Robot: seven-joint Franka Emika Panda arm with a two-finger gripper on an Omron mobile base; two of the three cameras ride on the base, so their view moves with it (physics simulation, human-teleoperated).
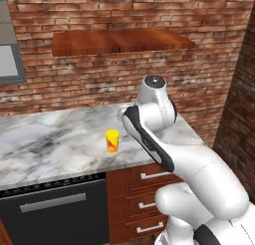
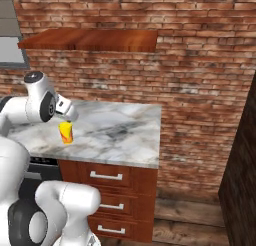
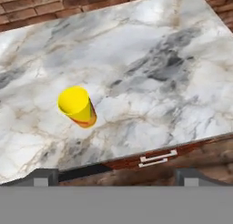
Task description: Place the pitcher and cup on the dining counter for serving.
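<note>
Left base view, left to right: a grey cabinet edge (image 1: 9, 50) is showing at the far left; a dark oven front (image 1: 52, 211) is sitting under the marble table (image 1: 55, 139); a wooden shelf (image 1: 119, 41) is hanging on the brick wall (image 1: 99, 79) above it. The cup (image 1: 112, 141), bright yellow with a red mark, is standing upright on the table near its front edge, with bare marble all around it. To its right the white arm (image 1: 154, 114) is rising over the wooden drawers (image 1: 149, 194).

Right base view, left to right: the pincer (image 2: 68, 118) is hovering higher than the cup (image 2: 66, 132), still well clear of its rim. The table (image 2: 120, 135) is ending in a square corner at the right, with the drawers (image 2: 107, 190) below it.

Hand view, left to right: the cup (image 3: 77, 106) is appearing left of centre, open mouth facing the camera. The two dark fingertips (image 3: 43, 176) are standing wide apart at the lower edge, so the pincer (image 3: 117, 177) is open and gripping nothing. A drawer handle (image 3: 157, 159) is showing below the table's front edge.
</note>
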